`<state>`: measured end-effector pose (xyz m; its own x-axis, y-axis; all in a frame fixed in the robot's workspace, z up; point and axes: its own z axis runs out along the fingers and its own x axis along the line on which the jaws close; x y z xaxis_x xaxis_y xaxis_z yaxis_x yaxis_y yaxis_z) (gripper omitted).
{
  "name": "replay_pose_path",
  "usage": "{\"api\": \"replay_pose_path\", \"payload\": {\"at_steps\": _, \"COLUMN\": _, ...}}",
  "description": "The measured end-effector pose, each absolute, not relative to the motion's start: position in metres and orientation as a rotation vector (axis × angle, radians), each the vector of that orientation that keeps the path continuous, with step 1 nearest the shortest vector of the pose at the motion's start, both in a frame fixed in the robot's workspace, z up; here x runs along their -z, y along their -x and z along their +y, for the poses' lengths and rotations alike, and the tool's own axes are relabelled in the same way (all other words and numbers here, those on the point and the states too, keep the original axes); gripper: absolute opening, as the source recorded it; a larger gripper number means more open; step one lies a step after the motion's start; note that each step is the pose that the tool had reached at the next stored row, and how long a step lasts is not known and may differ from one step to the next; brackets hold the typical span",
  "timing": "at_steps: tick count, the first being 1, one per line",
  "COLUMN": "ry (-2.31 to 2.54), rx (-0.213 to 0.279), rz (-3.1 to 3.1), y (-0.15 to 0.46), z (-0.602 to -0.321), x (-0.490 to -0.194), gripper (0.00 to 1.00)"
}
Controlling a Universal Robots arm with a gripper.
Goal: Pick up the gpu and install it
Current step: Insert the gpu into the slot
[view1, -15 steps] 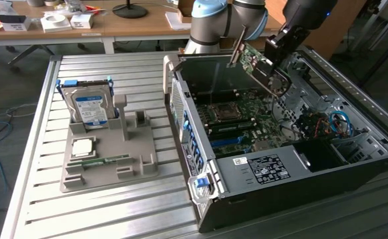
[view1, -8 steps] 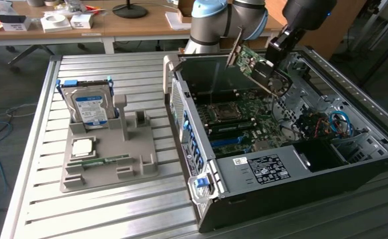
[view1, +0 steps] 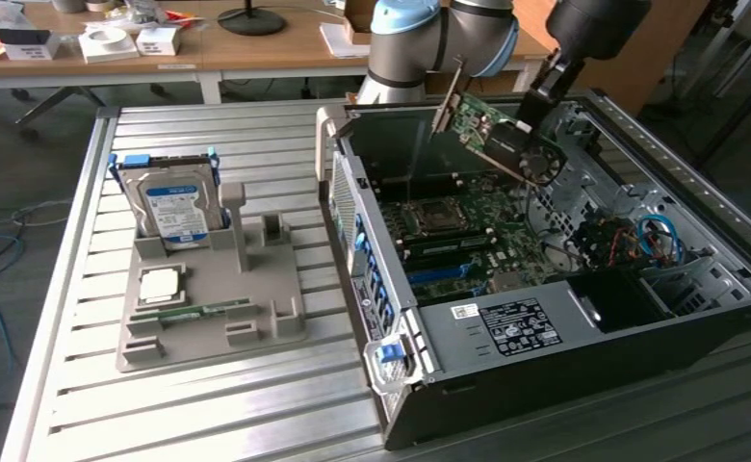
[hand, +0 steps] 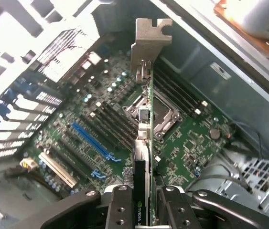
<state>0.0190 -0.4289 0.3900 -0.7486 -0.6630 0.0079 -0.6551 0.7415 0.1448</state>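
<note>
Already picked: end effector gripped the gpu, tilted over the case, upper right; not slotted yet.

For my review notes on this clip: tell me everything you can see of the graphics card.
The graphics card is a thin green circuit board with a black round fan at one end and a silver metal bracket, notched at its tip, at the other. It hangs tilted above the motherboard of the open computer case, apparently clear of both. The gripper clamps it by its fan end, one finger on each face.
</note>
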Motion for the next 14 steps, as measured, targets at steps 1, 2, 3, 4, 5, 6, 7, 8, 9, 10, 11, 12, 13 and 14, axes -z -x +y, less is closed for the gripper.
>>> {"api": "replay_pose_path", "payload": {"at_steps": 1, "ry": -1.115, "rx": 0.204, "rz": -2.866, "y": -0.0191, "z": -0.4289, "x": -0.3898, "gripper": 0.26}}
{"api": "replay_pose_path", "payload": {"at_steps": 2, "ry": -1.143, "rx": 0.203, "rz": -2.853, "y": -0.0191, "z": -0.4289, "x": -0.3896, "gripper": 0.26}}
{"api": "replay_pose_path", "payload": {"at_steps": 3, "ry": -1.168, "rx": 0.202, "rz": -2.842, "y": -0.0191, "z": -0.4289, "x": -0.3894, "gripper": 0.26}}
{"api": "replay_pose_path", "payload": {"at_steps": 4, "ry": -1.193, "rx": 0.201, "rz": -2.83, "y": -0.0191, "z": -0.4289, "x": -0.3893, "gripper": 0.26}}
{"api": "replay_pose_path", "payload": {"at_steps": 5, "ry": -1.218, "rx": 0.2, "rz": -2.818, "y": -0.0191, "z": -0.4289, "x": -0.3891, "gripper": 0.26}}
{"api": "replay_pose_path", "payload": {"at_steps": 6, "ry": -1.243, "rx": 0.199, "rz": -2.806, "y": -0.0191, "z": -0.4289, "x": -0.3889, "gripper": 0.26}}
{"api": "replay_pose_path", "payload": {"at_steps": 7, "ry": -1.268, "rx": 0.198, "rz": -2.794, "y": -0.0191, "z": -0.4289, "x": -0.3888, "gripper": 0.26}}
{"api": "replay_pose_path", "payload": {"at_steps": 8, "ry": -1.294, "rx": 0.197, "rz": -2.78, "y": -0.0191, "z": -0.4289, "x": -0.3886, "gripper": 0.26}}
{"api": "replay_pose_path", "payload": {"at_steps": 9, "ry": -1.318, "rx": 0.196, "rz": -2.768, "y": -0.0191, "z": -0.4289, "x": -0.3885, "gripper": 0.26}}
{"api": "replay_pose_path", "payload": {"at_steps": 10, "ry": -1.342, "rx": 0.195, "rz": -2.755, "y": -0.0191, "z": -0.4289, "x": -0.3883, "gripper": 0.26}}
{"api": "replay_pose_path", "payload": {"at_steps": 11, "ry": -1.366, "rx": 0.194, "rz": -2.742, "y": -0.0191, "z": -0.4289, "x": -0.3881, "gripper": 0.26}}
{"api": "replay_pose_path", "payload": {"at_steps": 12, "ry": -1.391, "rx": 0.193, "rz": -2.729, "y": -0.0191, "z": -0.4289, "x": -0.388, "gripper": 0.26}}
{"api": "replay_pose_path", "payload": {"at_steps": 13, "ry": -1.415, "rx": 0.192, "rz": -2.715, "y": -0.0191, "z": -0.4289, "x": -0.3878, "gripper": 0.26}}
{"api": "replay_pose_path", "payload": {"at_steps": 14, "ry": -1.441, "rx": 0.191, "rz": -2.7, "y": -0.0191, "z": -0.4289, "x": -0.3877, "gripper": 0.26}}
